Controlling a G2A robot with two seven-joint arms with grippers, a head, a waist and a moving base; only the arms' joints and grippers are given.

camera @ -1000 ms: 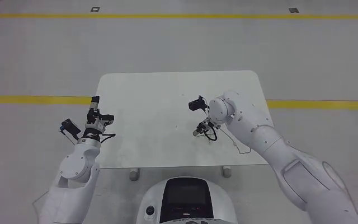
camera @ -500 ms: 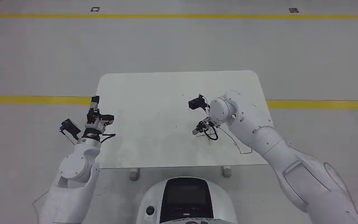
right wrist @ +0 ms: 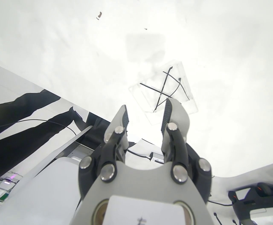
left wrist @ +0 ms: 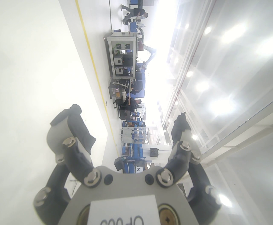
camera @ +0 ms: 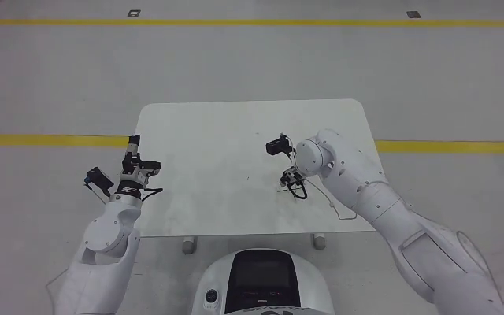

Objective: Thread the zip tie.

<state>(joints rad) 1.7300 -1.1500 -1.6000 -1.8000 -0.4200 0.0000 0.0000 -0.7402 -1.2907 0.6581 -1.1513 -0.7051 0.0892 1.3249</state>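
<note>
Several black zip ties (right wrist: 165,89) lie crossed in a shallow clear tray (right wrist: 187,89) on the white table (camera: 220,142). My right gripper (right wrist: 147,113) hovers just short of the tray, open, with nothing between its fingers; one fingertip (right wrist: 170,106) overlaps the near ends of the ties. From above, the right gripper (camera: 286,180) is over the table's right half. My left gripper (camera: 133,144) is at the table's left edge, pointing away from me. The left gripper (left wrist: 128,121) is open and empty, far from the ties.
The table's front edge (right wrist: 64,102) runs close behind the right gripper. A thin cable (camera: 337,206) trails on the table near the right arm. A few small dark specks (right wrist: 99,15) lie on the tabletop beyond the tray.
The right gripper has begun to close over the table. The left arm has not moved.
</note>
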